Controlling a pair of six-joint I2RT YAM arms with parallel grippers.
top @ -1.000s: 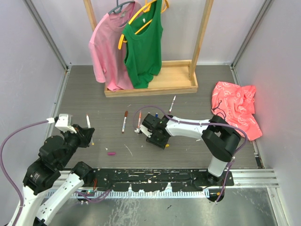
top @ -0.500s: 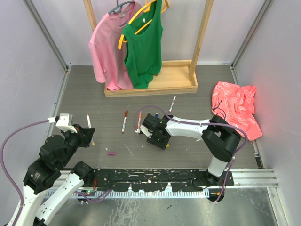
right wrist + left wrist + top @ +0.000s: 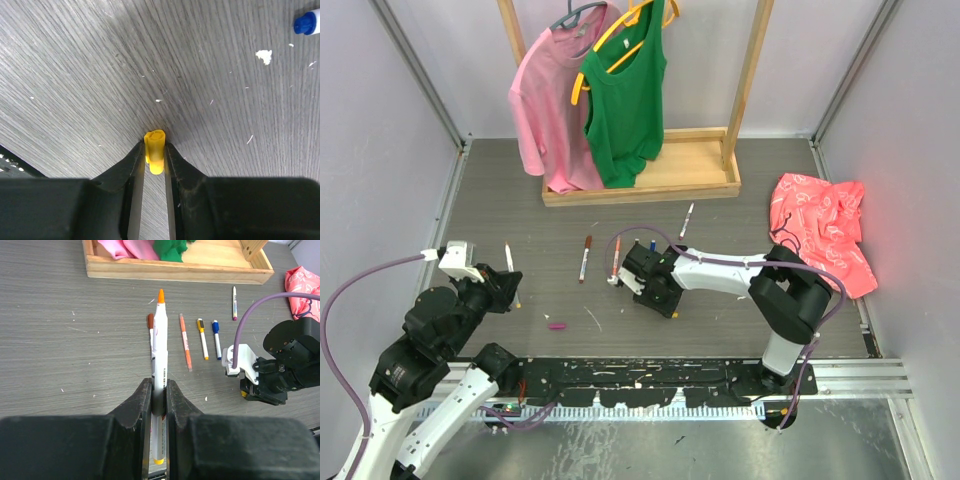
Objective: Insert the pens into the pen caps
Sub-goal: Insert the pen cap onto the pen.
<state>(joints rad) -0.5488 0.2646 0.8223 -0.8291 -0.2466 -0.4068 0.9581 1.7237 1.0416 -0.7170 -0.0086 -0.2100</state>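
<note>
The grey table (image 3: 520, 210) carries the wooden rack base (image 3: 640, 188) at its far side. Right of that base a coral cloth (image 3: 820, 235) lies crumpled. Well in front of the base and to its left, my left pincer (image 3: 159, 392) is pressed tight on the orange-tipped pen (image 3: 160, 340), whose white barrel points toward the base. The stretch between my fingers is hidden, and only a yellowish end shows below them. In front of the base's right half, my right pincer (image 3: 155, 150) sits low, pinching the yellow cap (image 3: 155, 144) by both sides. The cap's lower part is covered, and from above my wrist hides all but a bit of it. Between my pincers and the base lie a brown-ended pen (image 3: 150, 322), partly behind the one I hold, an orange pen (image 3: 185, 342), a yellow-capped pen (image 3: 203, 340), a blue-capped pen (image 3: 217, 342) and, nearest the base, a magenta-ended pen (image 3: 234, 295). A magenta cap (image 3: 557, 325) lies farthest from the base. A blue end (image 3: 306, 22), pen or cap I cannot tell, is cut off at my right wrist view's edge.
</note>
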